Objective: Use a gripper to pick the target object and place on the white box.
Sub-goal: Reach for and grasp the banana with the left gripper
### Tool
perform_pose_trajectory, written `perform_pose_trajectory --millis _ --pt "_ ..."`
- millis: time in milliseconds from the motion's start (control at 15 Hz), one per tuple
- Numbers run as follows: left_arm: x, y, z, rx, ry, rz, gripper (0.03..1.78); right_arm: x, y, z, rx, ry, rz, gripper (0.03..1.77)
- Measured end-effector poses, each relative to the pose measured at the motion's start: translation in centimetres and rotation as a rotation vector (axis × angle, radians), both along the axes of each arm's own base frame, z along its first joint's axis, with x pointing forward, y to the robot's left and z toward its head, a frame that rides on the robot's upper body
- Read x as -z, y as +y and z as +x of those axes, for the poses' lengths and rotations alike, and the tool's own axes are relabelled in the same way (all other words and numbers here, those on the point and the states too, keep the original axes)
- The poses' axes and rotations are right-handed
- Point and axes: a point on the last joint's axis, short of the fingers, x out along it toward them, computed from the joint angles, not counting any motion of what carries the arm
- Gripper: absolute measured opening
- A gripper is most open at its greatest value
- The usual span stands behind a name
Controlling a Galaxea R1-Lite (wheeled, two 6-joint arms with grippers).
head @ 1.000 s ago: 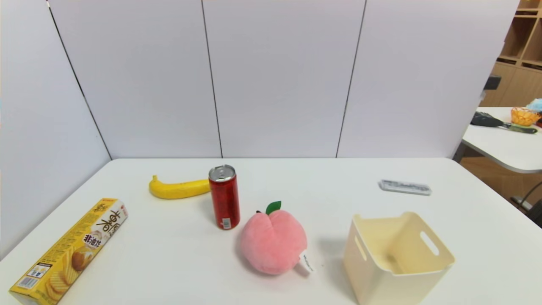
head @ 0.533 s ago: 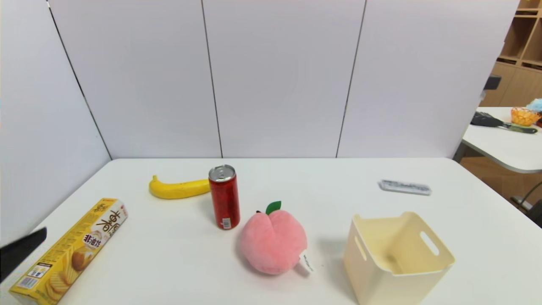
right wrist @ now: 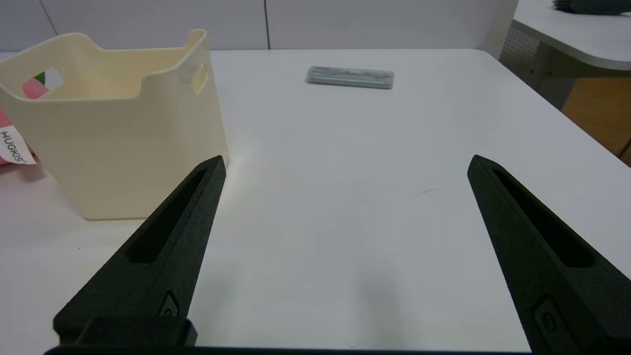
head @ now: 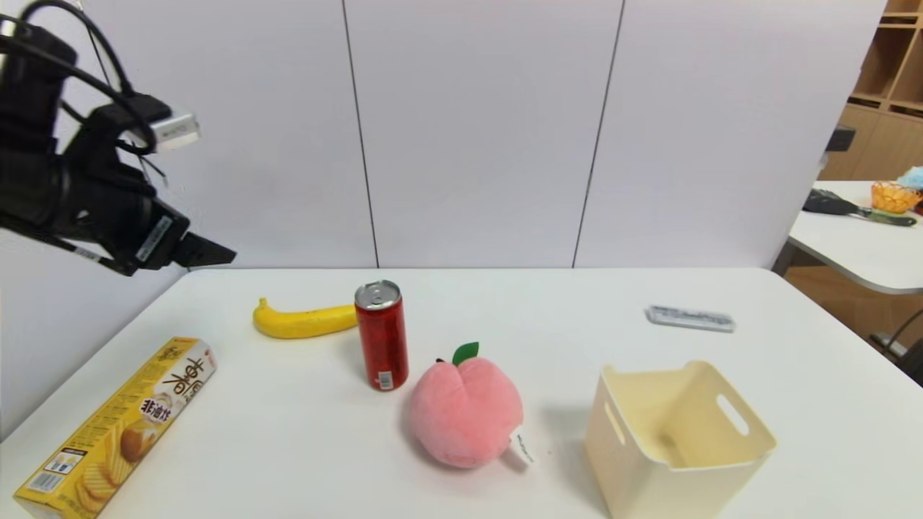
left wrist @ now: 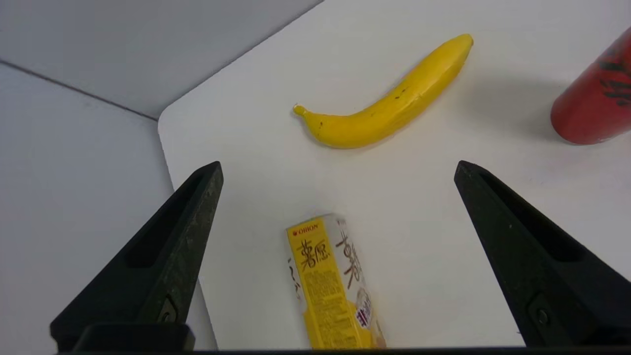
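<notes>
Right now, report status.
Left end effector open, raised above table's left edge. Right end effector open, low, idle. Banana untouched; red can close beside it. White box empty.

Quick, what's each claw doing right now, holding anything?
Left end effector: open, empty, raised above the banana.
Right end effector: open, empty, beside the white box.

Head view high, facing table (head: 548,303); wrist views low and closer, sharing its surface.

White wall panels (head: 476,130); wood shelving (head: 890,79)
</notes>
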Motion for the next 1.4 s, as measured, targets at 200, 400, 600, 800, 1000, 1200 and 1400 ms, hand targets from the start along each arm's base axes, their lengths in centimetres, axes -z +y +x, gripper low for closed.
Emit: perform_pose_trajectory --millis 200,400,600,800,1000,1200,1400 --pt "2.2 -0.3 6.5 0.166 0.096 0.076 1.69 0.0 0.0 0.0 0.0 0.0 0.0 1.7" --pt "5.9 0.4 10.8 0.352 0.155 0.057 1.69 0.0 0.0 0.0 0.0 0.0 0.0 1.7" --pt "9.3 1.5 13.2 0.495 0.191 -0.059 1.69 0.0 0.0 0.0 -0.001 0.0 0.0 1.7" --pt "11.7 2.3 14.4 0.543 0.221 -0.121 1.69 0.0 0.0 0.0 0.0 0.0 0.0 1.7" --pt "13.7 2.4 15.1 0.556 0.263 -0.139 1.69 0.0 0.0 0.0 0.0 0.0 0.0 1.7" --pt "15.5 2.5 15.7 0.585 0.287 -0.12 1.69 0.0 0.0 0.0 0.0 0.0 0.0 1.7" --pt "16.6 2.5 16.0 0.586 0.315 -0.121 1.69 0.0 0.0 0.0 0.0 0.0 0.0 1.7"
